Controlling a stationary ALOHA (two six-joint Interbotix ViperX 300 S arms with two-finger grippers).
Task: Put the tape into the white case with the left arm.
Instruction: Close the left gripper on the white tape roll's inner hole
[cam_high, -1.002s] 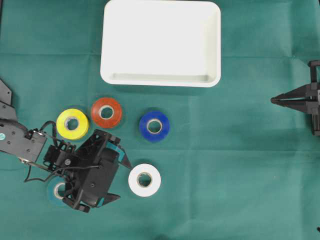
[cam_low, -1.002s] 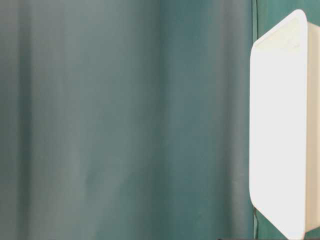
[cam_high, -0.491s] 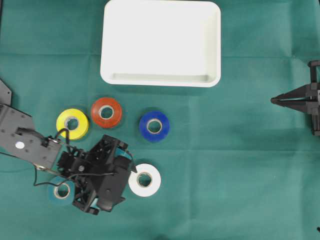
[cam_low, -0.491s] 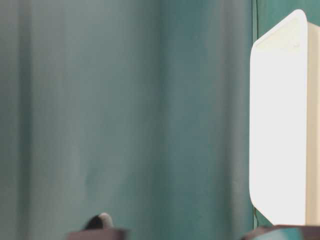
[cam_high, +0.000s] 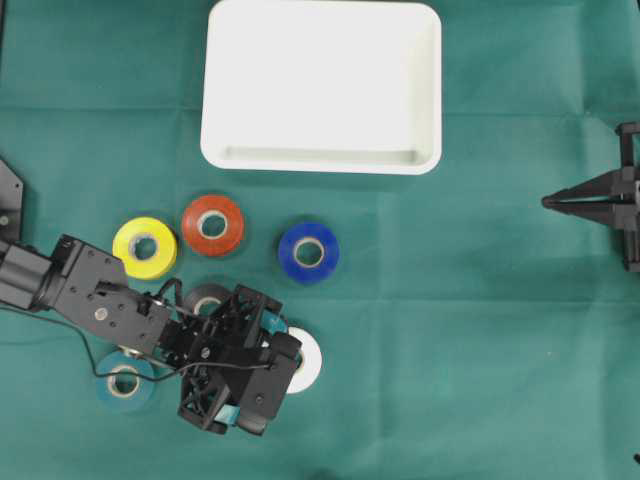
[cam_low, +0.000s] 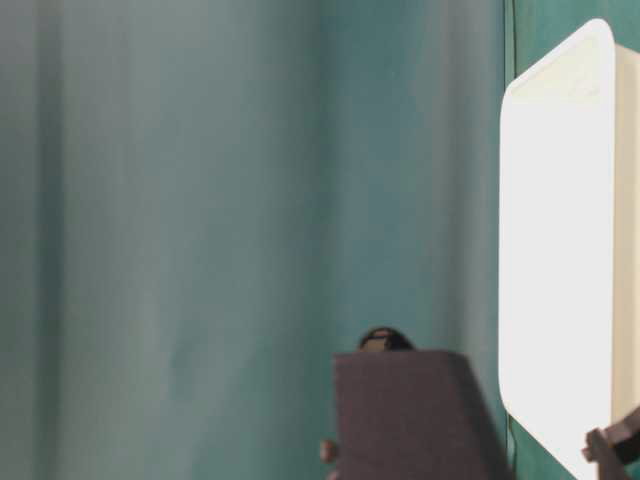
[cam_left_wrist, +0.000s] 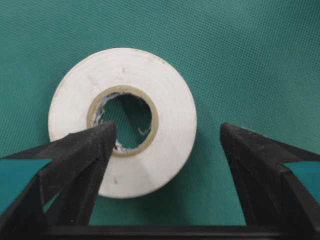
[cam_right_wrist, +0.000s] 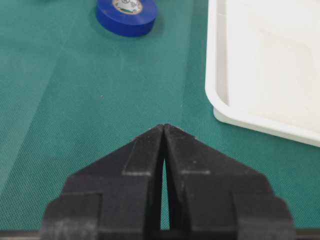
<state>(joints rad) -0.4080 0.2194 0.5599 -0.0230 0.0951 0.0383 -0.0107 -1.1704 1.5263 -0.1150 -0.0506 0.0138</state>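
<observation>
Low in the frame's left, the left gripper (cam_left_wrist: 167, 137) straddles the white tape roll (cam_left_wrist: 122, 120), fingers spread wide, one tip over its hole

The left arm (cam_high: 90, 295) is black and boxy, with an open skeletal frame near its gripper (cam_high: 262, 372), teal-blue marks on the pointed fingers (cam_left_wrist: 75, 165) and a thin black cable looping alongside. The right gripper (cam_right_wrist: 164, 131) is plain black and pointed.
</observation>
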